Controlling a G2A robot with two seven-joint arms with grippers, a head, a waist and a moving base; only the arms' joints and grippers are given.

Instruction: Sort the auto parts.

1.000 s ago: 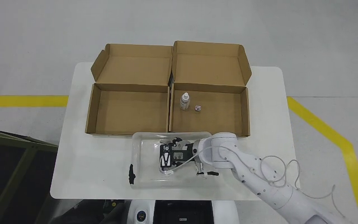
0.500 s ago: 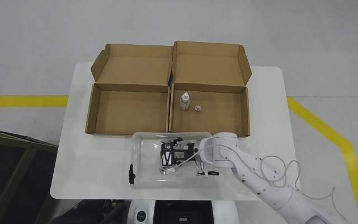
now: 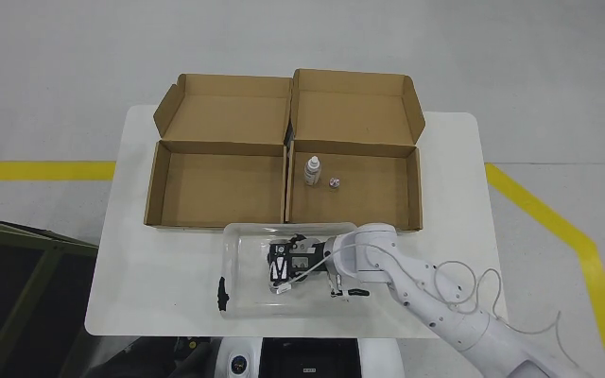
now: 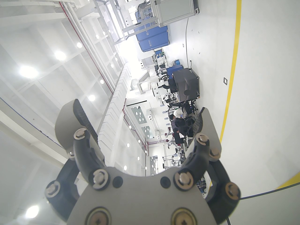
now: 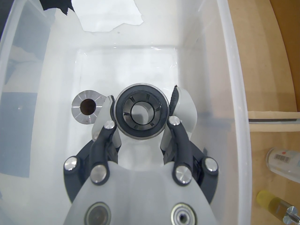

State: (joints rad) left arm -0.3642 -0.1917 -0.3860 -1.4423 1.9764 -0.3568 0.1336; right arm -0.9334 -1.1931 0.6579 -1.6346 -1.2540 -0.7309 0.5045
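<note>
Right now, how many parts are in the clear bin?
2: a bearing held by the right gripper, and a silver ring beside it on the floor of the clear bin. More may hide under the gripper.

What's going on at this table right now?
The right claw is down in the clear bin, closed on a bearing. A metal bushing lies beside it on the bin floor. Behind the bin sit two open boxes, and the right box already holds a bottle and a small part. The left claw is open, aimed off into the room, holding nothing.
</note>
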